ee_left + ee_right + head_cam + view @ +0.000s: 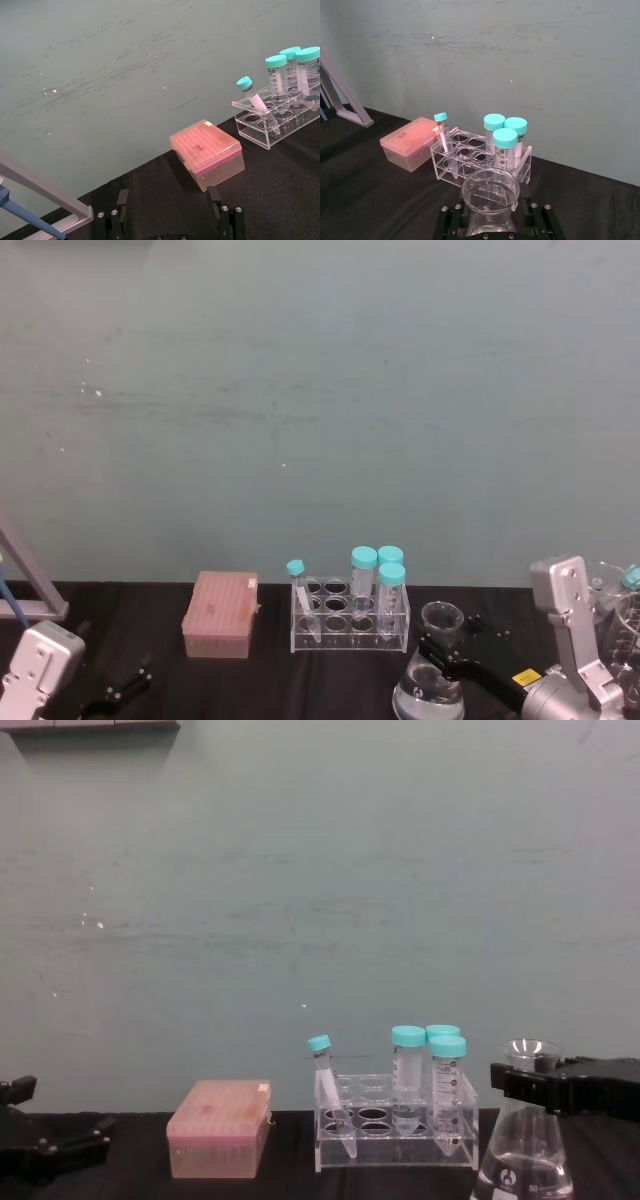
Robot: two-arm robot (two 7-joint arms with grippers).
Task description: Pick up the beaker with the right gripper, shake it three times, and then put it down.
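Gripping the narrow neck just under the flared lip, the black blocky right gripper [531, 1086] held the clear glass conical beaker [524, 1160] at the near right of the scene. Its flat jaws were closed against the glass from both sides. Clear liquid lay in the beaker's wide base, and a white logo showed on its front. Whether the base rested on the black table cover [260, 680] or hung just above it could not be told.

Just left of the beaker and a little farther back stood a clear acrylic tube rack [395, 1135]. It carried three upright teal-capped plastic tubes [408, 1070] at its right end and one thinner teal-capped tube [331, 1095] leaning at its left end. Left of the rack, apart from it, sat a pink translucent lidded box [218, 1130].

At the near left the black left gripper [167, 196] sat low over the table, its thin fingers spread apart and holding nothing. A pale green wall [320, 390] closed the far side.
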